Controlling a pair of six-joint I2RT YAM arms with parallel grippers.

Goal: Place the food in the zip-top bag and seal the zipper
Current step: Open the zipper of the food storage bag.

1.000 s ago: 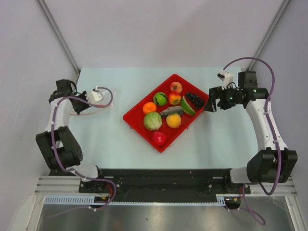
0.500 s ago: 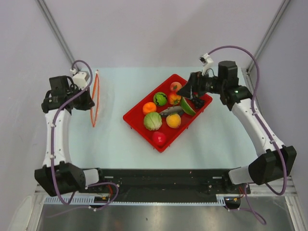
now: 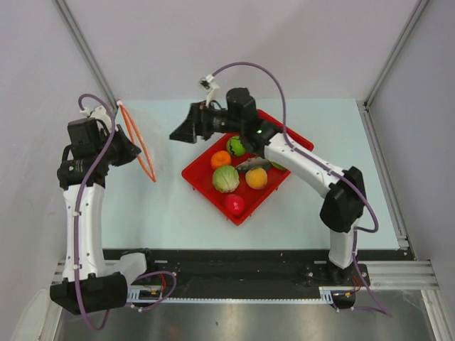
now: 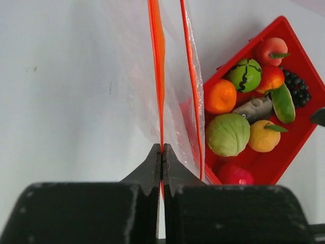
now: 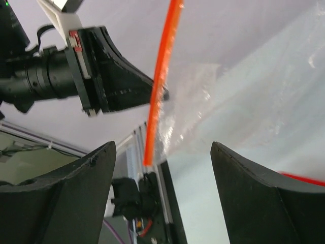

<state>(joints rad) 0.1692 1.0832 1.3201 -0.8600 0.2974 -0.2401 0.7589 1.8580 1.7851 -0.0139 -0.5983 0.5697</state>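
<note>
— Left gripper [image 4: 161, 151]?
— Clamped on the thin orange-red zipper strip [image 4: 156, 76] of the clear floppy plastic bag [image 4: 175, 117], which is raised by the table's [image 3: 178, 213] far-left corner.
— Right gripper [image 5: 163, 147]?
— Jaws are spread, empty. The small toy food [image 3: 226, 178] is contained in the red rectangular tray [image 3: 201, 178].

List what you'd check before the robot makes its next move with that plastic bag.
1. Grip: left gripper shut on the zipper of the zip-top bag: ok.
2. Mouth: its two orange strips stand apart: ok.
3. Free hand: right gripper open, empty, facing the bag: ok.
4. Loading: food in the bag: not ok; the pieces lie in the red tray.
5. Seal: not ok.
6. Slider tab's place: cannot tell.
</note>
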